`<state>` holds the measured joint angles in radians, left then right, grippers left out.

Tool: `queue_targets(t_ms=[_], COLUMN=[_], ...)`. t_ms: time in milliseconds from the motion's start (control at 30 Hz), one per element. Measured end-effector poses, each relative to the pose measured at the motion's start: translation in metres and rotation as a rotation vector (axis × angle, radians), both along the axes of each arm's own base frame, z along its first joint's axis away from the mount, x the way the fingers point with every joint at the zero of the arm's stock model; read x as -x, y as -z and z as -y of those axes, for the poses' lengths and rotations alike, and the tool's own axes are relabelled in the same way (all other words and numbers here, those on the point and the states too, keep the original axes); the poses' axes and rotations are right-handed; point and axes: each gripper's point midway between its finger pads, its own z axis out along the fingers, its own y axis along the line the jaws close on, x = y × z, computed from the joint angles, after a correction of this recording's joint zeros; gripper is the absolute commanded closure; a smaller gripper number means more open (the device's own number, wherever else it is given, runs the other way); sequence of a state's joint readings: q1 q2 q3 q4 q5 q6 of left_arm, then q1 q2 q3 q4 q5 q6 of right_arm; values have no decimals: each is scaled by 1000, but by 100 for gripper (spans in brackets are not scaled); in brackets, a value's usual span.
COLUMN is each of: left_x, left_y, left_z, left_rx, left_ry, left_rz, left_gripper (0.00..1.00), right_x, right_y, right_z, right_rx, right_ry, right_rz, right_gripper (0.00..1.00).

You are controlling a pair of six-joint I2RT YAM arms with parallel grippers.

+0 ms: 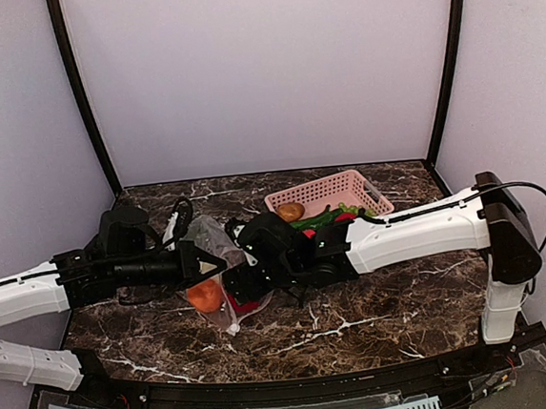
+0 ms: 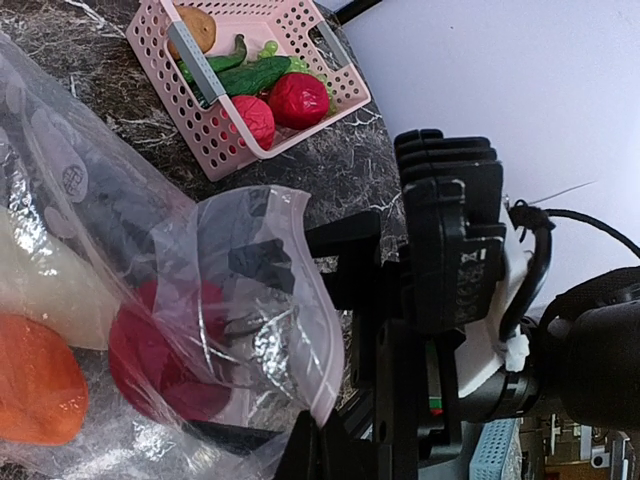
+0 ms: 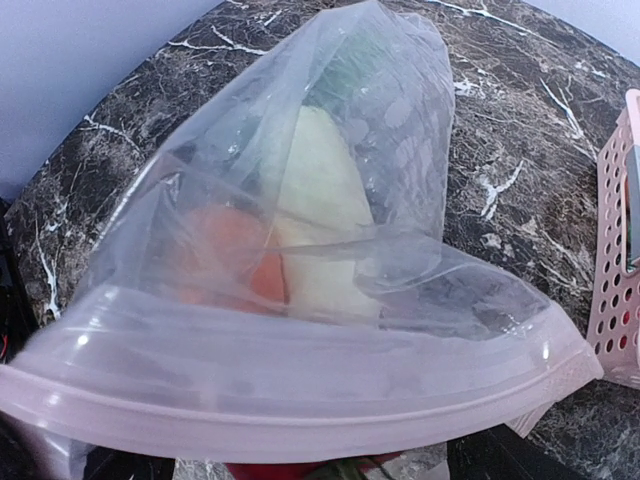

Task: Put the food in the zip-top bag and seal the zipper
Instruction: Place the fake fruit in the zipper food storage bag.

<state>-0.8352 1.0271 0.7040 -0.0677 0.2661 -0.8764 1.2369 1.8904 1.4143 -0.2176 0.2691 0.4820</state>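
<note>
Dark marble tabletop (image 1: 359,317), lilac walls on 3 sides. Zip-top bag (image 1: 209,243) lies centre-left btwn the two arms, mouth twd 3 o'clock, facing the right arm. Inside bag: orange fruit (image 1: 204,295) at 6 o'clock side, red tomato (image 2: 165,350) just beside it, cream-white veg (image 3: 320,220) lengthwise down the middle, green piece (image 3: 350,80) at the far closed end. Zipper (image 3: 300,412) = pinkish strip across bottom of right wrist view. Mouth looks unsealed: in left wrist view the upper film stands lifted off the lower. Left fingers (image 1: 204,263) come in from 9 o'clock, narrow, appear pinched on bag film nr the mouth. Right fingers (image 2: 345,245) at 3 o'clock of bag, tips behind the film at the mouth; wide or narrow, cannot tell. Red obj (image 3: 285,468) at bottom edge of right wrist view, just under zipper; held or loose, cannot tell. Pink basket (image 1: 373,194) at 1 o'clock of bag, near it. Basket holds brown-orange round piece (image 2: 195,28), green veg (image 2: 245,75), 2 red pieces (image 2: 298,98).
</note>
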Motion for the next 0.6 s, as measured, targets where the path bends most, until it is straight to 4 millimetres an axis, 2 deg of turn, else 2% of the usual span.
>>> queue_targets(t_ms=[367,500,600], left_x=[-5,-8,-9], left_y=[-11,-12,-15], left_z=[-5,-8,-10], left_rx=[16,13,16], left_ry=[-42,-61,-74], left_rz=[39,50,61], left_gripper=[99,99,99], right_x=[-2,4,11], right_y=[-3,-19,-37], right_z=[1,13,32], right_rx=[-2,-32,-73], right_ry=[17,15,24], right_rz=[5,2,-5], right_gripper=[9,10,12])
